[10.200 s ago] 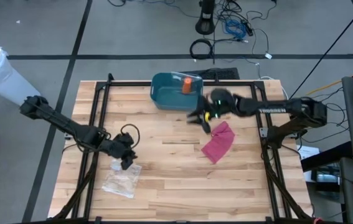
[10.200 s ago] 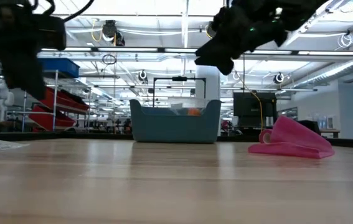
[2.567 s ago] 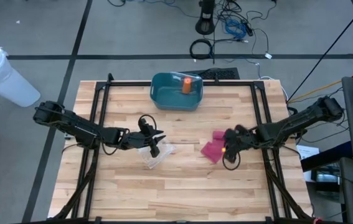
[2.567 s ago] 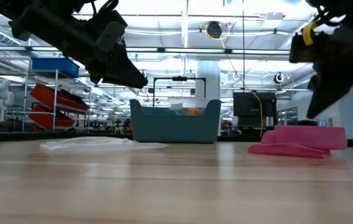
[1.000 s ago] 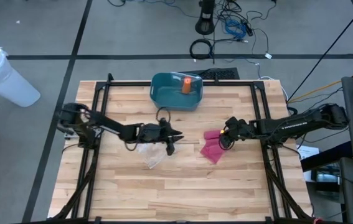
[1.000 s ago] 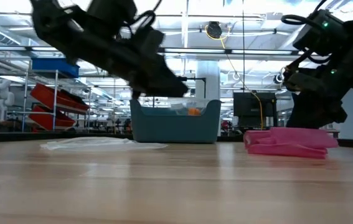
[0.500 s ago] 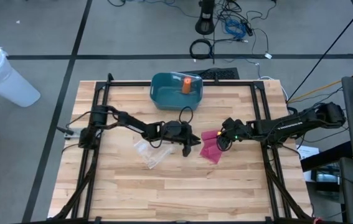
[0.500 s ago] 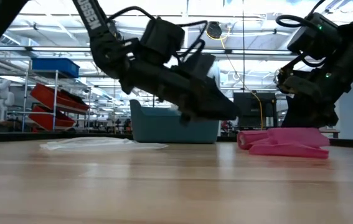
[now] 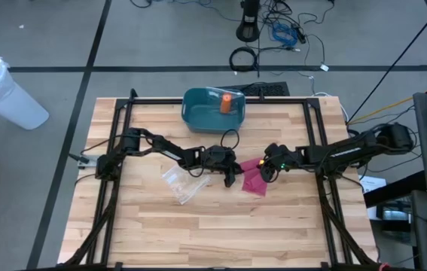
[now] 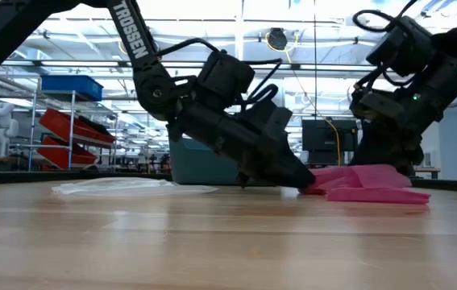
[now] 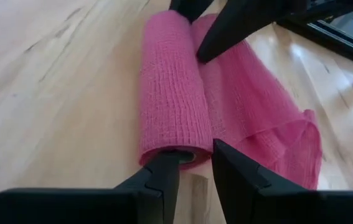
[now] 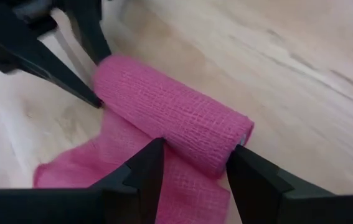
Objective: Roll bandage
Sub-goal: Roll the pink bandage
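Bandage (image 9: 253, 178) sits mid-table, half rolled, loose tail trailing. Left gripper (image 11: 195, 163) noses one roll end, fingers slightly parted; right gripper (image 12: 195, 163) straddles the other end, open. Uneven pushing could skew it so it unwinds, I reckon.

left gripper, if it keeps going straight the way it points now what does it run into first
The left gripper would meet the near end of the pink woven bandage roll first; its open fingers already sit right at that end. Just beyond, the right gripper straddles the roll's other end, though depth there is hard to judge.
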